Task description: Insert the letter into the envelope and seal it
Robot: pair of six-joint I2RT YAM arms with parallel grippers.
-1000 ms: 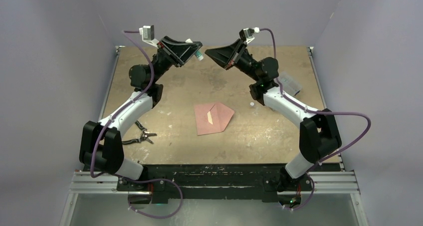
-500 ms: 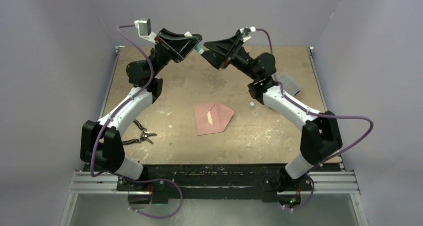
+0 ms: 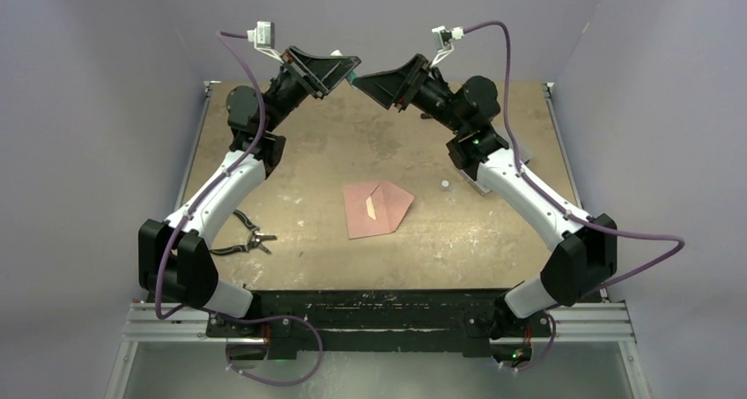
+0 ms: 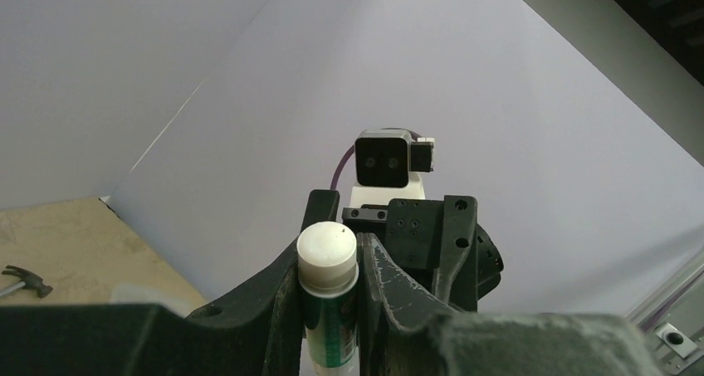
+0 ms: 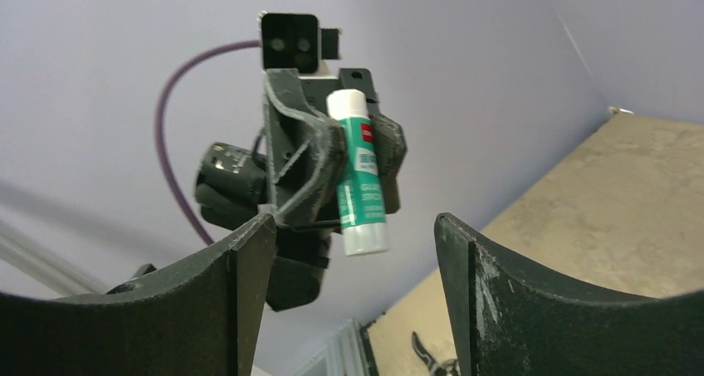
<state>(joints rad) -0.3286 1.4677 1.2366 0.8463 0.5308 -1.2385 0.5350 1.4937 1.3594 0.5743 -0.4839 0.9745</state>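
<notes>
The salmon-pink envelope (image 3: 379, 210) lies flat mid-table, its pointed flap open toward the right and a pale strip showing inside. I cannot make out the letter as a separate sheet. High above the table's far side, my left gripper (image 3: 350, 68) (image 4: 330, 260) is shut on a green-and-white glue stick (image 4: 328, 293) (image 5: 359, 168). My right gripper (image 3: 359, 81) (image 5: 353, 227) faces it tip to tip, jaws wide open, nothing between them. The stick's white end hangs just beyond its fingertips (image 5: 249, 235).
Black pliers (image 3: 244, 240) (image 5: 432, 355) lie on the table's left side near the left arm. A small white bit (image 3: 445, 184) rests right of the envelope. The lilac walls stand close behind both raised grippers.
My right gripper has gone from shut to wide open. Both arms have risen and their tips are still close together. The envelope has not moved.
</notes>
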